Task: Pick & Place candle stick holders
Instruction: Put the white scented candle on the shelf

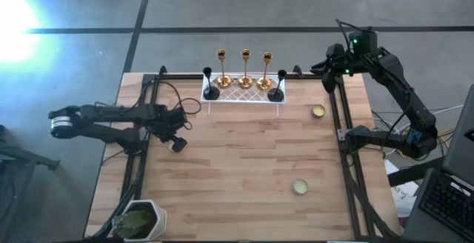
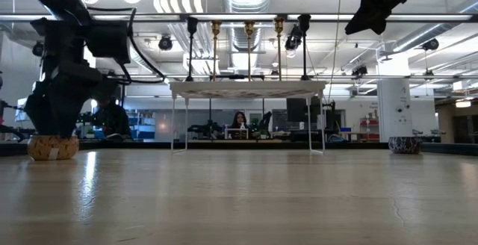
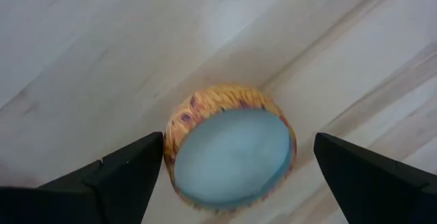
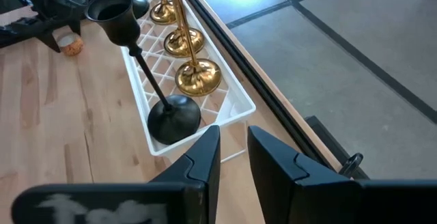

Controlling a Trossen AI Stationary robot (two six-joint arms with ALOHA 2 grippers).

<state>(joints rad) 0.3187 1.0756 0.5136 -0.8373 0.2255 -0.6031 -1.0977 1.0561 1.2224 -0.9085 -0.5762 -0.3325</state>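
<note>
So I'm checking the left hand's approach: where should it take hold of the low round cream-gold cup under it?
Grip the low round cream-gold cup across its short side wall, coming straight down. It sits flat on the table, centred between the left hand's open fingers.

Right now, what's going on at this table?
Candle holders stand on the white lattice tray at the far edge. It carries three gold sticks and two black holders. The left tool is open, straddling a low round cup on the table's left side, not yet gripped. The right tool hangs to the right of the tray, holding nothing. Two more cups sit loose on the right side of the wood.
</note>
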